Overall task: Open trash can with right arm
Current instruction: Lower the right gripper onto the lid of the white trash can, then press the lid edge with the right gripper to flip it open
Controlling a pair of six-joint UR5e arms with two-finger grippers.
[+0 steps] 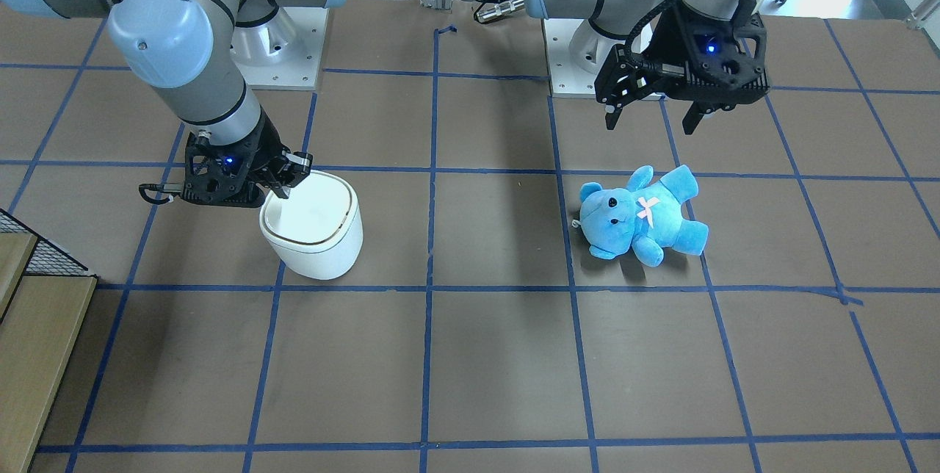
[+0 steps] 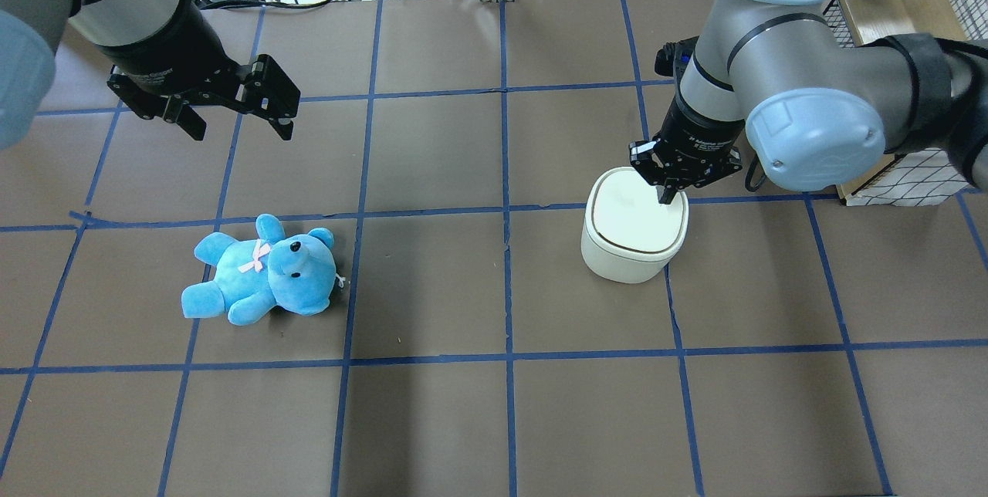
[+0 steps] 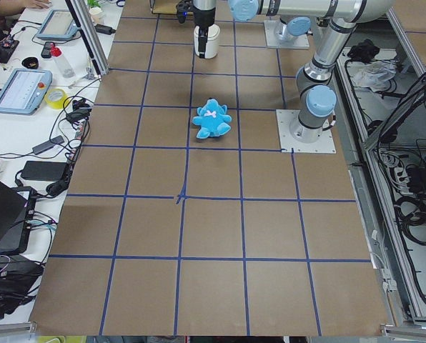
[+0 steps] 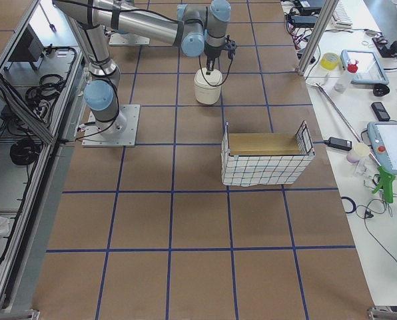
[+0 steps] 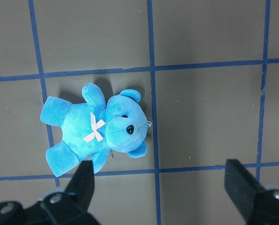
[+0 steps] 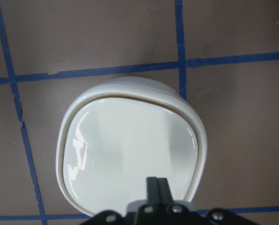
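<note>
At the right half of the bench [image 2: 502, 420] stood the trash can [image 2: 633, 238], lid down. Over the lid's rim hung the right claw [image 2: 666, 192], clenched, fingers pressed together. Well apart, the left claw [image 2: 235, 123] hung released near a blue teddy bear [image 2: 262, 269].

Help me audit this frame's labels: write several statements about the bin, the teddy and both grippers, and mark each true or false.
1. The right gripper is shut, above the lid near its edge. True.
2. The lid stands open. False: it lies flat on the bin.
3. The left gripper holds the teddy. False: it hangs open and empty above the table, apart from the teddy.
4. The teddy lies face up on the table. True.
5. The bin is tipped on its side. False: it stands upright.
</note>
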